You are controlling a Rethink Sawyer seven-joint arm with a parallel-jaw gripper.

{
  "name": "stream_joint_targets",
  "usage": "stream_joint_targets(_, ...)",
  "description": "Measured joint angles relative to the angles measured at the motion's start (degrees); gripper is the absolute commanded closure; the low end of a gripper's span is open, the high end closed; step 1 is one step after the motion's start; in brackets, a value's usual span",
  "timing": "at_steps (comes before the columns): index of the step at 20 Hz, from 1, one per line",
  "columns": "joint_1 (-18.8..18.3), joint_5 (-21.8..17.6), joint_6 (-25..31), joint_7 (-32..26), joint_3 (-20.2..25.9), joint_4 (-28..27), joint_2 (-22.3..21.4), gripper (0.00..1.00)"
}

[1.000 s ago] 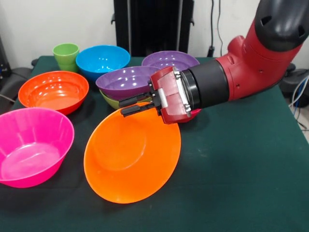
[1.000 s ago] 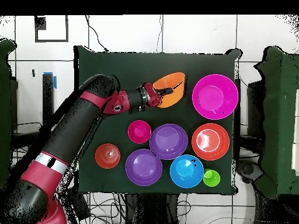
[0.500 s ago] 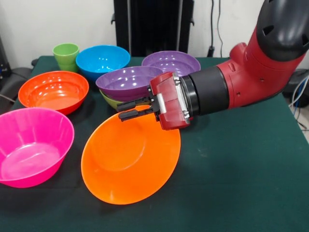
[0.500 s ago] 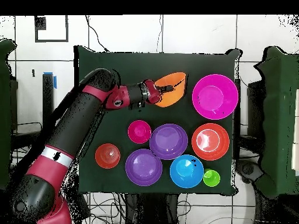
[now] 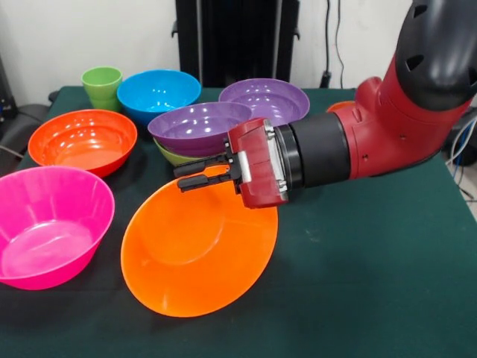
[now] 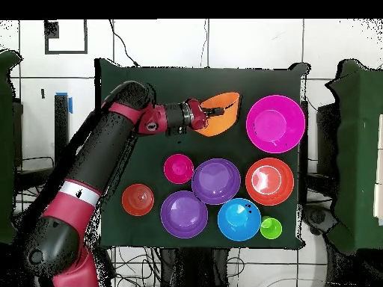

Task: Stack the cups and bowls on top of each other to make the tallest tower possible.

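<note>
My gripper (image 5: 186, 173) (image 6: 215, 111) is shut on the far rim of the large orange bowl (image 5: 195, 250) (image 6: 221, 113), which hangs tilted with its lower edge near the cloth. Just behind it stands the tower, a purple bowl (image 5: 195, 125) (image 6: 216, 181) sitting in a lime-green bowl (image 5: 171, 155). The large pink bowl (image 5: 51, 224) (image 6: 275, 123) sits to the left in the front view. The red-orange bowl (image 5: 82, 140), the blue bowl (image 5: 159, 91), the green cup (image 5: 102, 83) and a second purple bowl (image 5: 264, 97) lie farther back.
A small magenta bowl (image 6: 179, 168) and a small orange bowl (image 6: 138, 199) sit close to the arm in the overhead view. The green cloth table (image 5: 373, 283) has open room at the front right. The arm's red and black wrist (image 5: 335, 145) reaches across the middle.
The gripper and the orange bowl have shifted a little left and toward the table's front edge in the front view. The other bowls and the cup have not moved.
</note>
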Motion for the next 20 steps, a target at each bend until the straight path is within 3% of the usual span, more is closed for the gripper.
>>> stream_joint_targets(20,-5.6,0.0,12.1,0.1,-4.0,-11.7,3.3,1.00)
